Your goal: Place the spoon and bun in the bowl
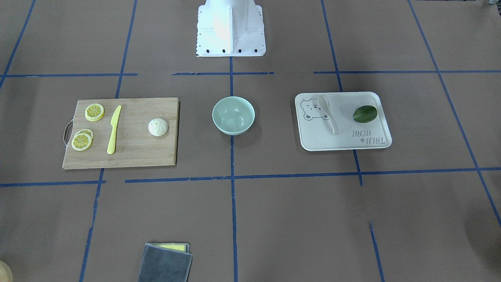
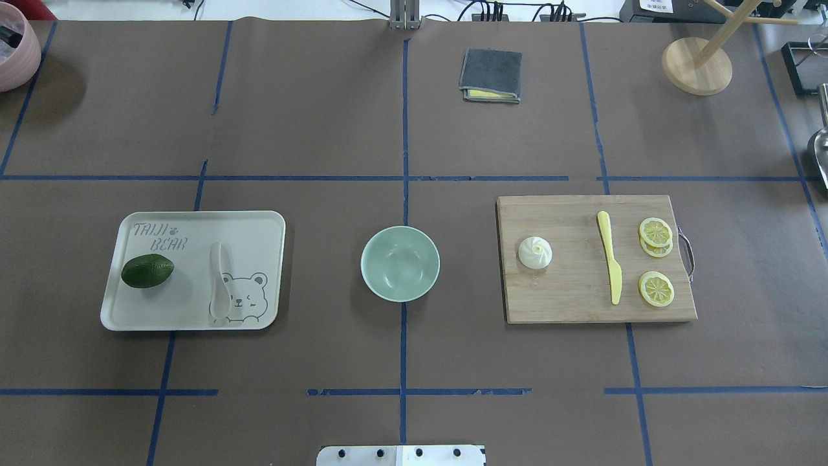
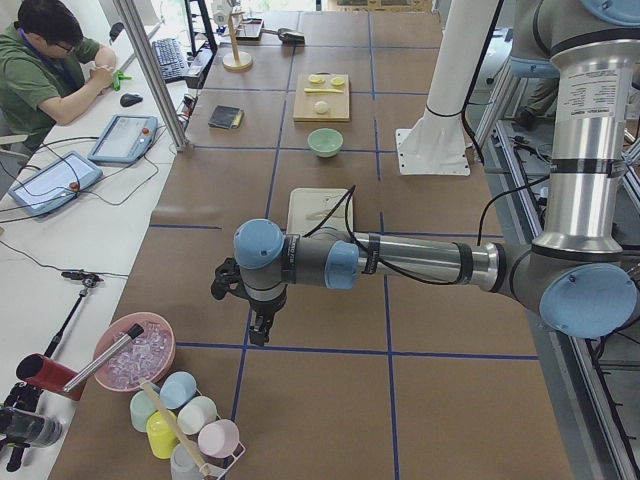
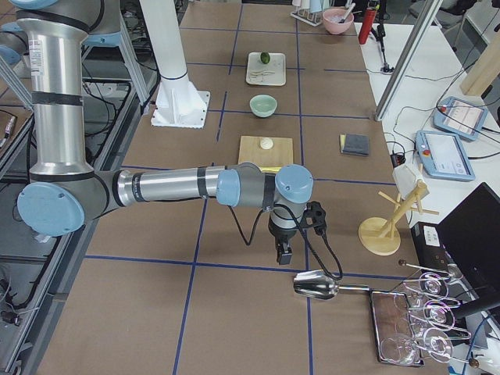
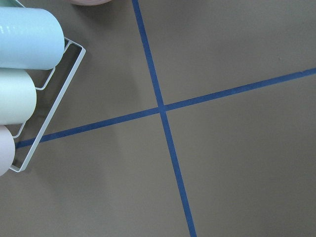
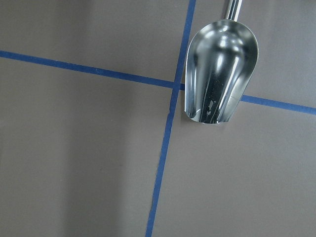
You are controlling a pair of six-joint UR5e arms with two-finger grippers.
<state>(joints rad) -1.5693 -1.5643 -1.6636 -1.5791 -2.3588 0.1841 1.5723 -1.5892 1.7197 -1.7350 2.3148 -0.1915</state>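
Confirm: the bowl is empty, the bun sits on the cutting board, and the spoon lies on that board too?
Wrong on the spoon: it lies on the tray, as the overhead exterior view shows. The bowl is empty and the bun sits on the cutting board.

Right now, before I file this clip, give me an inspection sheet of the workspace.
Surface: brown-papered table, blue tape grid.
Job's things: spoon on bear tray; bun on cutting board; bowl empty, between them.
Clutter: green fruit on tray; yellow knife, lemon slices on board; grey cloth; metal scoop.
Claws: left claw and right claw hover at opposite table ends; open or shut, cannot tell.
Cables: black cable looped at each wrist.
Surroundings: operator at side desk.
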